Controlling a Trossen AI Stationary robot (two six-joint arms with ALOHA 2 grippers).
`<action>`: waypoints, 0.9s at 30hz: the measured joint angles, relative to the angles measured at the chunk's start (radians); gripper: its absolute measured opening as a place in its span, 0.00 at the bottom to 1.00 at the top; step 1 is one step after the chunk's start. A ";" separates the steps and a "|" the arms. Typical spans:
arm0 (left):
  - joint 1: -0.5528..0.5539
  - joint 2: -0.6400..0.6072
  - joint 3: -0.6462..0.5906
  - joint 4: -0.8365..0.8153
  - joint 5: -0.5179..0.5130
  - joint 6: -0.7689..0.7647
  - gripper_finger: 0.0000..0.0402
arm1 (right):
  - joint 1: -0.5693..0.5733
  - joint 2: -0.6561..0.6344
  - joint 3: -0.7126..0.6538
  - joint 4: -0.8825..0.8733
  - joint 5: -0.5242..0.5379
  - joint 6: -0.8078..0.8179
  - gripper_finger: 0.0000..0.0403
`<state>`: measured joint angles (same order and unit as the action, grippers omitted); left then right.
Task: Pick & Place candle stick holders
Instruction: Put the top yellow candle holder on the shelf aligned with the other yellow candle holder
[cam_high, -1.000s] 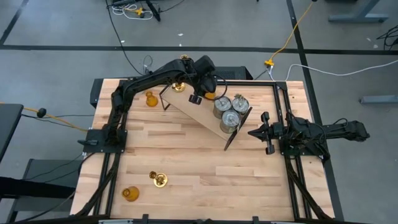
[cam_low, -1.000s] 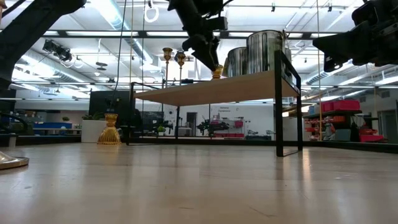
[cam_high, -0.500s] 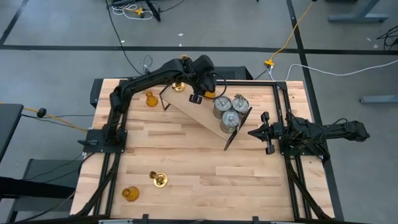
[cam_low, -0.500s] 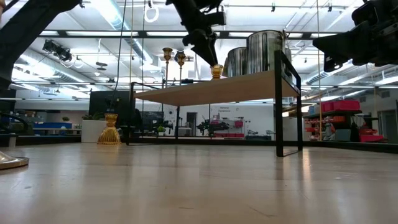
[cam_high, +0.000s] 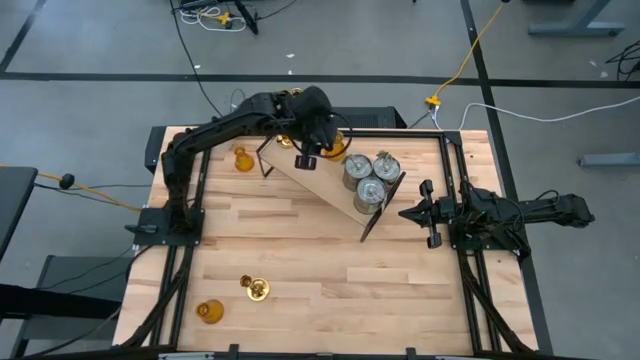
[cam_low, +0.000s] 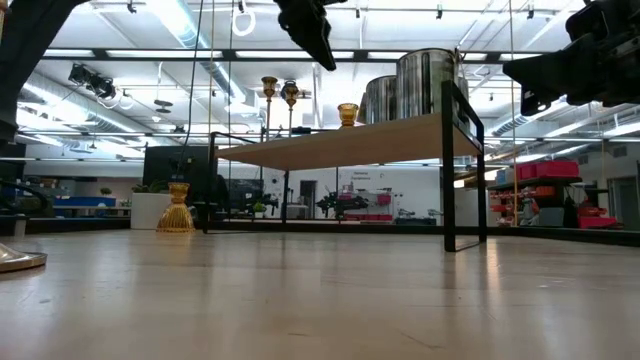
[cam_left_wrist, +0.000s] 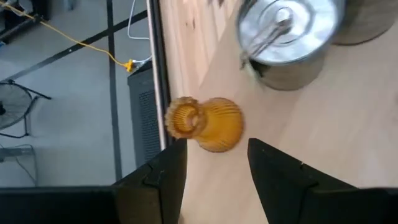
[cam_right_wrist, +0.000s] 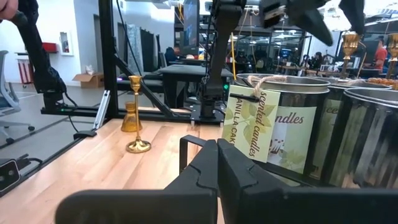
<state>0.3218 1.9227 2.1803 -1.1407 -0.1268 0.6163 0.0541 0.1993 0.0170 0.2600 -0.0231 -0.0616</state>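
My left gripper (cam_left_wrist: 211, 168) hangs open above the amber glass holder (cam_left_wrist: 208, 123) on the wooden shelf (cam_high: 325, 180), upper centre from overhead; only the low view shows clearance. My right gripper (cam_high: 422, 213) waits closed, mid-right.

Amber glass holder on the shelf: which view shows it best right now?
The left wrist view: the amber glass holder sits unobstructed on the shelf, just beyond the left gripper. The low view shows it small at the shelf edge. The high view partly hides it behind the arm. The right wrist view doesn't clearly show it.
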 joint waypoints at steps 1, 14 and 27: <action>-0.003 -0.007 0.000 -0.012 0.001 -0.009 0.44 | 0.000 0.000 0.000 0.000 0.000 0.000 0.01; -0.026 -0.067 -0.001 -0.168 0.199 -0.149 0.44 | 0.000 0.000 0.000 0.000 0.004 0.000 0.01; -0.097 -0.117 -0.168 -0.130 0.228 -0.195 0.44 | 0.000 0.000 0.000 0.000 0.007 0.000 0.01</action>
<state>0.2243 1.8054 2.0124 -1.2706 0.1016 0.4214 0.0540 0.1996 0.0170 0.2600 -0.0162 -0.0616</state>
